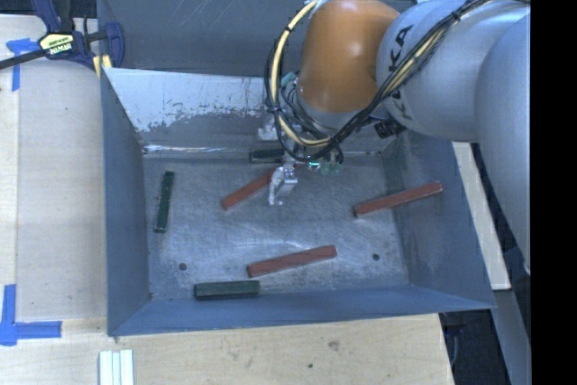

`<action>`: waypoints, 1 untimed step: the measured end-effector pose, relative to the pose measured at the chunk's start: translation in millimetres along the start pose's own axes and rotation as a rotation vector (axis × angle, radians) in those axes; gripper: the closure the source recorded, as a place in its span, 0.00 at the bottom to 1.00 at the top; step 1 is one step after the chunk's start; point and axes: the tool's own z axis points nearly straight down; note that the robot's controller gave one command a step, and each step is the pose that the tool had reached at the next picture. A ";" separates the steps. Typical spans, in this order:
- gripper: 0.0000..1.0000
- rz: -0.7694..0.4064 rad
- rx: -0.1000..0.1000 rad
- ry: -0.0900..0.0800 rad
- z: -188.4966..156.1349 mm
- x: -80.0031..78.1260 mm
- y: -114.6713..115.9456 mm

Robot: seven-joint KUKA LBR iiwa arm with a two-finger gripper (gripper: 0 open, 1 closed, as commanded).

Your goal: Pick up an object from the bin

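- gripper (282, 187) at frame centre, low in the grey bin (122, 194); open or closed: cannot tell.
- tilted reddish-brown stick (243, 193) just left of it, right end at gripper tip.
- right brown stick (398, 199), lower-centre brown stick (290, 261).
- 3 more: left dark green stick (163, 201), bottom dark green stick (226, 288), dark green stick just behind the gripper.

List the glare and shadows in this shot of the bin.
Camera view: light from above puts a soft highlight on the orange cover; the back wall of the bin glares pale, with a fainter sheen on the floor in front of the end effector; the arm seems to shade the far right corner beneath it.
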 end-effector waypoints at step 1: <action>0.00 0.001 0.000 -0.008 -4.7 -2.1 -0.3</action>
